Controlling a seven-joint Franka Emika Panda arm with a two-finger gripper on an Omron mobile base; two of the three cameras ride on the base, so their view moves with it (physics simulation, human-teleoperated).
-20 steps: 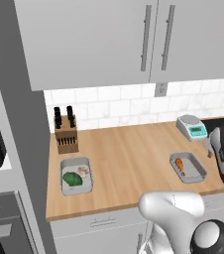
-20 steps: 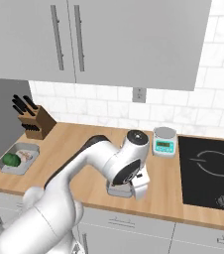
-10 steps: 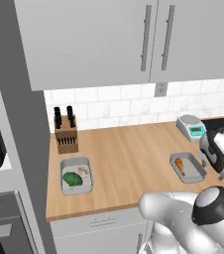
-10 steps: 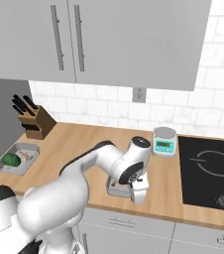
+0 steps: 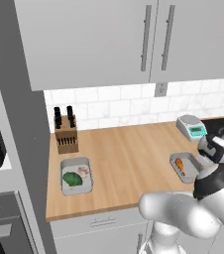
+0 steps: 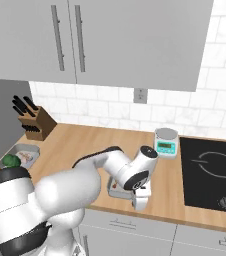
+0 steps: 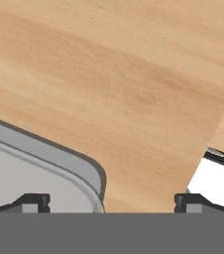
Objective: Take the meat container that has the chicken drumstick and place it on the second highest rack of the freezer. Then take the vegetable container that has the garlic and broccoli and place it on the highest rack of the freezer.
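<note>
Left base view: two trays (image 5: pixel 76 174) (image 5: pixel 185 167), one drumstick (image 5: pixel 180 165), one broccoli (image 5: pixel 72 179).

We saw the chicken drumstick (image 5: pixel 180 165) lying in the meat container (image 5: pixel 186 168) on the counter (image 5: pixel 129 158), right of the vegetable container (image 5: pixel 76 176); a scale (image 5: pixel 192 127) stood behind it.
</note>
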